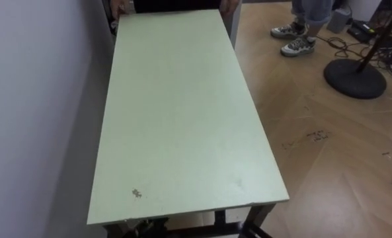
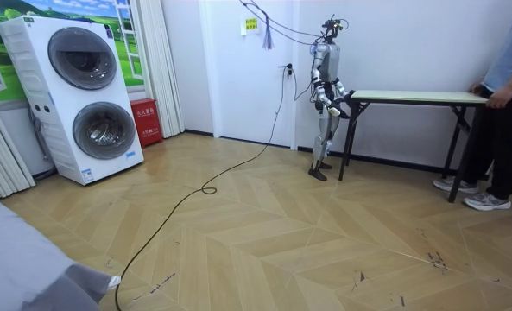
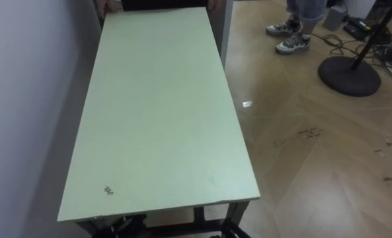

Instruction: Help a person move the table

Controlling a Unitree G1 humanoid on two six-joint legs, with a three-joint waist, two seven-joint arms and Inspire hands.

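Here, from the head, you see the table (image 1: 182, 112) running lengthwise away from the robot along the wall (image 1: 37, 99), a person's hands (image 1: 119, 9) on its far end; the left hand (image 1: 137, 229) hides under the near edge, grip unreadable. In the room view the right hand (image 2: 337, 93) meets that end, likewise unreadable. Expect it stiff, fairly heavy; hold the end frame.

Nothing written can be read anywhere. In the room view, a red box (image 2: 143, 121) beside the stacked washing machines (image 2: 87, 99) carries pale characters too small to make out, and a yellowish paper (image 2: 251, 26) high on the wall is just as illegible. The table (image 1: 182, 112) shows a small dark smudge (image 1: 137, 193) near its near end, not lettering.
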